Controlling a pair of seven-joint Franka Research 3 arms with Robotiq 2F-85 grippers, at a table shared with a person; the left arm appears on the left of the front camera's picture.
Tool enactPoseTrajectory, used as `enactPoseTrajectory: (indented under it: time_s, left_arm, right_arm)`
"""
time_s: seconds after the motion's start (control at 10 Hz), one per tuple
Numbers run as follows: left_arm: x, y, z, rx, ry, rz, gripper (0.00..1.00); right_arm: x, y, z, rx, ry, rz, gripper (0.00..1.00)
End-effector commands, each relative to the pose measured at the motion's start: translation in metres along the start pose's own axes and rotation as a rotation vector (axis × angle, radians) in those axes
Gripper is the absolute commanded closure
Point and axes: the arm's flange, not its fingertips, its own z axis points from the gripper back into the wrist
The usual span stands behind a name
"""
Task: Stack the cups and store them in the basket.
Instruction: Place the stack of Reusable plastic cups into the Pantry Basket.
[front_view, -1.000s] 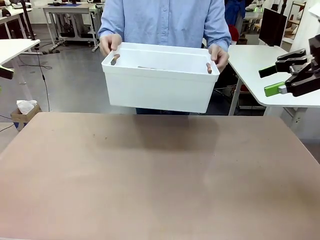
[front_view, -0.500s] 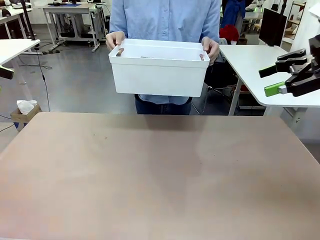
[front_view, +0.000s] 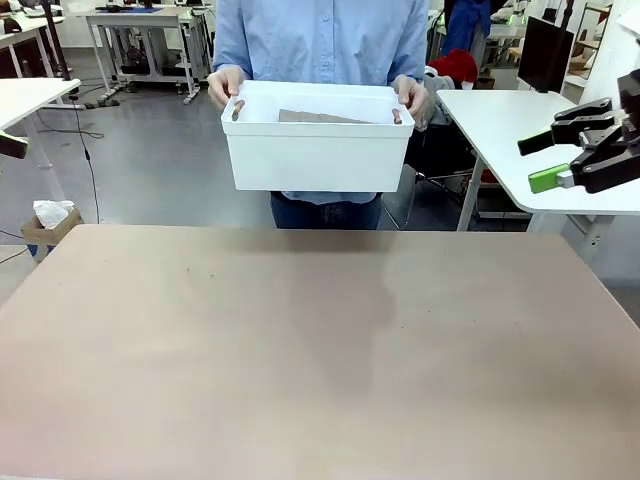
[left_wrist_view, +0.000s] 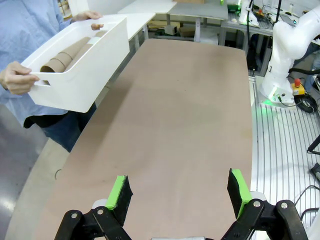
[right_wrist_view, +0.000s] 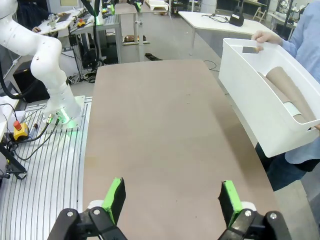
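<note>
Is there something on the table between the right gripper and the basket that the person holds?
Nothing visible stands between them. The table is bare from the open right gripper to its far edge. The basket is held in the air beyond that edge by the person's hands, with stacked cups lying inside.

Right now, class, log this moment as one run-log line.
basket: held off table by person's hands | cups: nested inside | left pincer: open | right pincer: open

bright, even overhead room light; a soft, faint shadow lies on the counter beneath the basket. all views are sharp, and both wrist views bend at their edges.
</note>
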Motion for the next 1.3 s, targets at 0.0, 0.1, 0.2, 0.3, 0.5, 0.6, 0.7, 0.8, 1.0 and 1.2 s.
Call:
enactPoseTrajectory:
  time_s: [0.0,0.1,0.2,0.3,0.5,0.6,0.7,0.8,1.0,1.2]
  left_arm:
    - [0.0021,-0.0005,0.0001,-0.003,-0.011,0.002,0.00]
    - [0.0021,-0.0005,0.0001,-0.003,-0.011,0.002,0.00]
    - [0.0021,-0.0005,0.0001,-0.003,-0.011,0.002,0.00]
    - [0.0021,-0.0005,0.0001,-0.003,-0.011,0.002,0.00]
    - [0.0021,-0.0005,0.0001,-0.003,-0.011,0.002,0.00]
    - [0.0021,-0.0005,0.0001,-0.003,-0.011,0.002,0.00]
    - [0.0021,-0.0005,0.0001,-0.003,-0.011,0.002,0.00]
    - [0.0021,-0.0005,0.0001,-0.003,-0.011,0.002,0.00]
    - [0.0021,-0.0005,0.0001,-0.003,-0.011,0.002,0.00]
    - [0.0021,-0.0005,0.0001,-0.003,-0.011,0.002,0.00]
  right_arm:
    - [0.0031,-0.0013,-0.0008,-0.001,-0.026,-0.007,0.00]
    - [0.0031,-0.0013,-0.0008,-0.001,-0.026,-0.007,0.00]
    - [0.0031,-0.0013,-0.0008,-0.001,-0.026,-0.007,0.00]
    - [0.0031,-0.0013,-0.0008,-0.001,-0.026,-0.007,0.00]
    - [0.0031,-0.0013,-0.0008,-0.001,-0.026,-0.007,0.00]
    - [0.0031,-0.0013,-0.0008,-0.001,-0.026,-0.007,0.00]
    - [0.0031,-0.0013,-0.0008,-0.001,-0.026,-0.007,0.00]
    - [0.0031,-0.0013,-0.0008,-0.001,-0.026,-0.007,0.00]
    - [0.0031,-0.0013,-0.0008,-0.001,-0.026,-0.007,0.00]
    - [0.0031,-0.0013,-0.0008,-0.001,-0.026,-0.007,0.00]
